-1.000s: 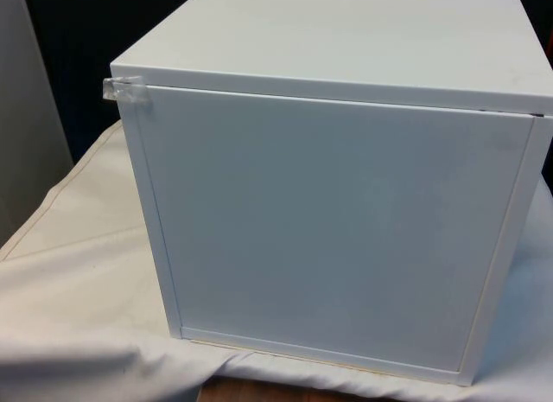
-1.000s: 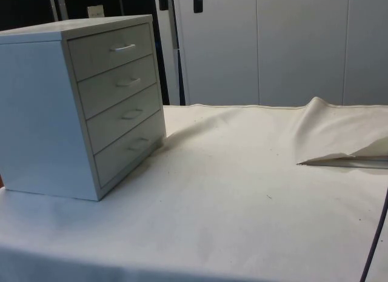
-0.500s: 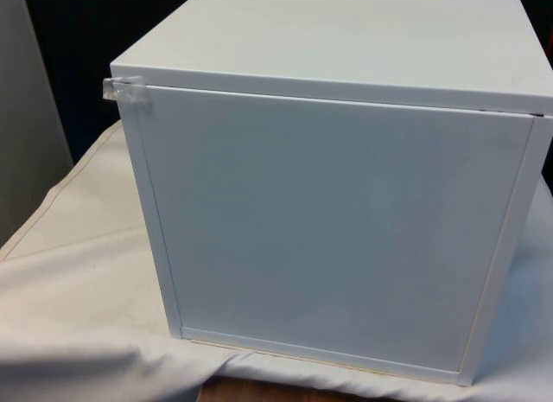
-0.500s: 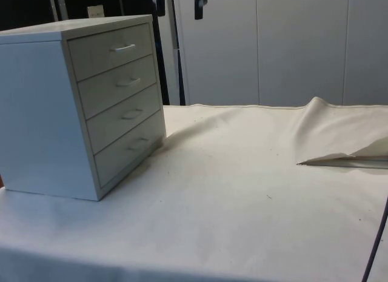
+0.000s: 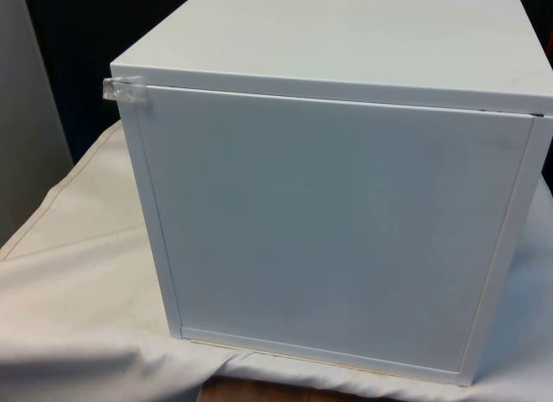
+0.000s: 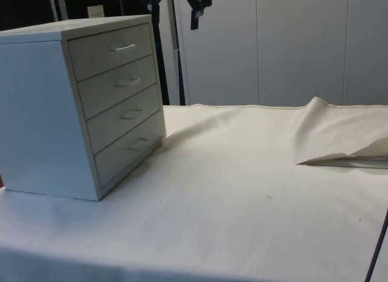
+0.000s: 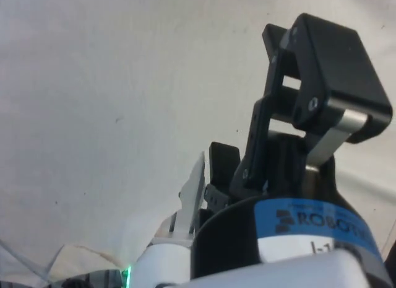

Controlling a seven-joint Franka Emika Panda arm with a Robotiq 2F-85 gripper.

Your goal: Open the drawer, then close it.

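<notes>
With all four drawers shut, the chest of drawers (image 6: 85, 106) sits at the side view's left and the gripper (image 6: 177, 3) hangs at top centre, fingers spread — it should descend squarely onto one handle (image 6: 123, 48) before closing.

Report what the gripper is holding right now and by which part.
Nothing is held. In the side view the gripper hangs high above the table, its fingers spread open and apart from the chest of drawers, whose four drawers all sit closed.

pale cabinet doors (image 6: 291, 48) behind the white-clothed table (image 6: 242, 191), black curtain (image 5: 78, 47) beyond
</notes>
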